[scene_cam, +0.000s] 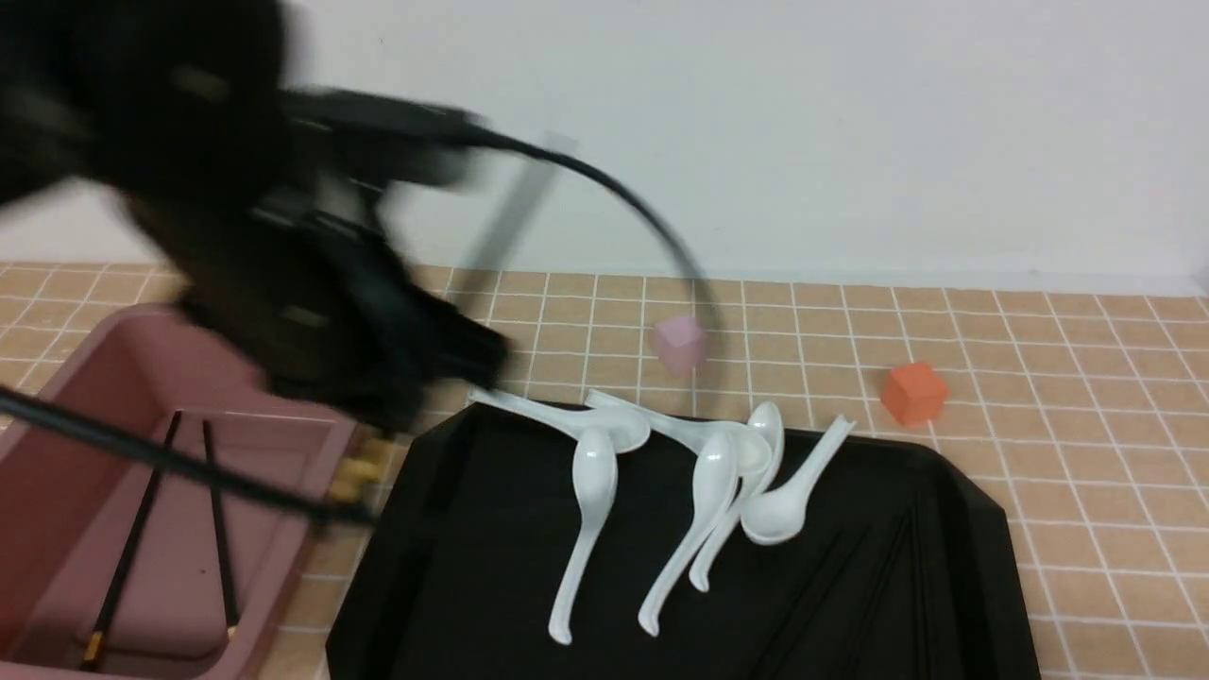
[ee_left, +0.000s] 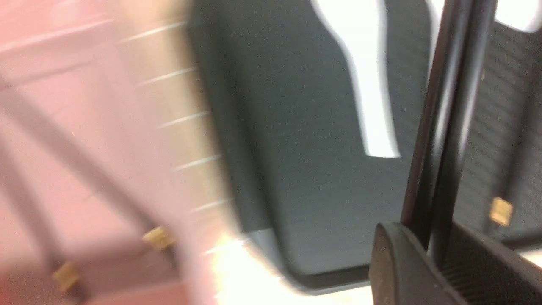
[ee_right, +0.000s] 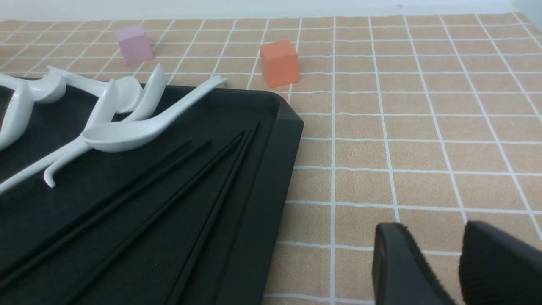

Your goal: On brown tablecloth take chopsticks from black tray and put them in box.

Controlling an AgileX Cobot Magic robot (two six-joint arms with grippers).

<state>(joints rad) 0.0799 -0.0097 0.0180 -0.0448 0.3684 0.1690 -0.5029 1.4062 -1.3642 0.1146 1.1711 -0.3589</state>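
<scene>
My left gripper (scene_cam: pixel 401 401) is motion-blurred above the gap between the box (scene_cam: pixel 57 397) and the black tray (scene_cam: pixel 453 567). It is shut on a pair of black chopsticks (ee_left: pixel 449 106) that slant up from its jaws. Their gold ends (scene_cam: pixel 354 472) poke out below. Two chopsticks (scene_cam: pixel 132 538) lie in the box. Several more chopsticks (ee_right: pixel 169 203) lie in the tray's right part. My right gripper (ee_right: pixel 440 250) hovers open and empty over the brown tablecloth (ee_right: pixel 402 127), right of the tray; the front view does not show it.
Several white soup spoons (scene_cam: pixel 590 491) lie across the back half of the tray. A small pink cube (scene_cam: pixel 680 342) and an orange cube (scene_cam: pixel 913 393) stand on the cloth behind it. A black cable (scene_cam: pixel 642 212) arcs from the left arm.
</scene>
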